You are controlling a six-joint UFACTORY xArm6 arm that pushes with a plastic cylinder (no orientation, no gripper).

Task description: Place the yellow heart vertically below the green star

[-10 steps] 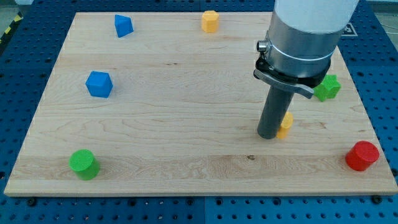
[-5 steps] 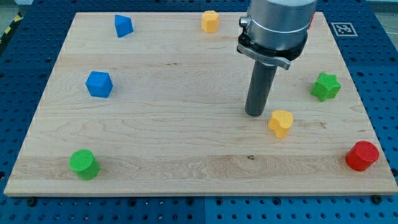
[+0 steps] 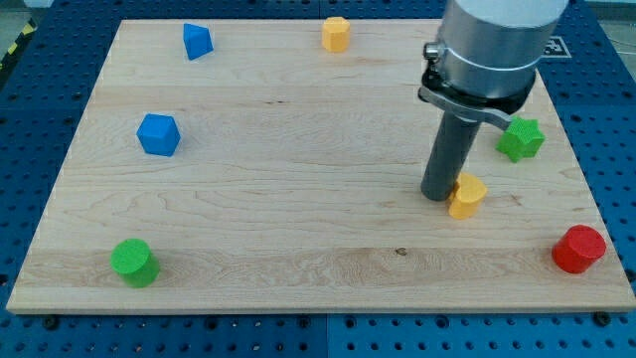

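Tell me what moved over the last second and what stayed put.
My tip swung away toward the view's upper left, then came back and now sits against the left side of the yellow heart. The heart ended slightly farther right, still short of being below the green star. The star, red block, blue blocks and other pieces stayed put.

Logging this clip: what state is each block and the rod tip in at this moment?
my tip: on the board, against the yellow heart's left side
yellow heart: lower left of the green star, not yet below it
green star: untouched, near the right edge
red cylinder: upright, bottom right corner
green cylinder: upright, bottom left
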